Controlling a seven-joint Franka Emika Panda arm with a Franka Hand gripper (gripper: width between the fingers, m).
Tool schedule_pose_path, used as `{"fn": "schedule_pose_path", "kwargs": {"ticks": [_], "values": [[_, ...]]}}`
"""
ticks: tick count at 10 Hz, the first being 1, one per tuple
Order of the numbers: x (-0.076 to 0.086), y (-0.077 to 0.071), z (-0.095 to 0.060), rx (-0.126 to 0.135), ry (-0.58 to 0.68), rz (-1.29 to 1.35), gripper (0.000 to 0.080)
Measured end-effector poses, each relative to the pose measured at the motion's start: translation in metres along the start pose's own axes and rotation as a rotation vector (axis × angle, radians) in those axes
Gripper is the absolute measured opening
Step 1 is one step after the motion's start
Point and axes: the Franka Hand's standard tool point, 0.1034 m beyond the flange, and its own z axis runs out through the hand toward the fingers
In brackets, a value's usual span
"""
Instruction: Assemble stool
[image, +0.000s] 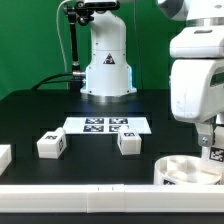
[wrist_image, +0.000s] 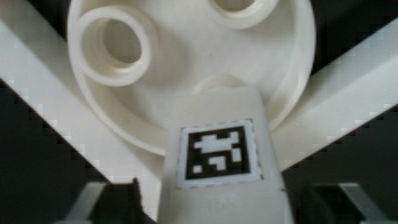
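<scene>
Black table (image: 30, 115) is seen in front of a green backdrop (image: 30, 40). The arm's white base (image: 107, 65) is mounted at the middle of the far edge. One marker board (image: 107, 126) is laid flat mid-table, and four tags are counted on it. One plain white bar (image: 80, 195) is run along the near edge.

Open room: a wide stretch of black surface is shown toward the far corner at the exterior view's left. The near corner at the exterior view's right is crowded by the seat and the arm (image: 195, 70).

Counts:
- **Seat:** one seat (image: 185, 170) is placed in that near corner, just behind the bar.
- **Legs:** three are counted.
  - The left leg (image: 52, 145) is set loose between the board and the near edge, toward the exterior view's left.
  - The middle leg (image: 128, 142) is set just in front of the board.
  - The third leg (image: 214, 155) is found directly under the gripper (image: 207, 138), over the seat.
- **White block:** one white block (image: 3, 155) is cut off by the frame at the exterior view's left; its kind cannot be told.

In the wrist view the third leg (wrist_image: 219, 150) is shown tag-up against the seat (wrist_image: 178, 95), and two round holes (wrist_image: 116, 45) are counted. Blurred fingers (wrist_image: 107, 205) are seen on either side of this leg. They are not yet pressed onto it.
</scene>
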Motion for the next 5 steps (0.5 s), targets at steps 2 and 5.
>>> {"fn": "schedule_pose_path", "kwargs": {"ticks": [2, 5], "values": [[0.0, 0.0, 0.0, 0.0, 0.0, 0.002, 0.0341], [0.0, 0.0, 0.0, 0.001, 0.001, 0.082, 0.0341]]}}
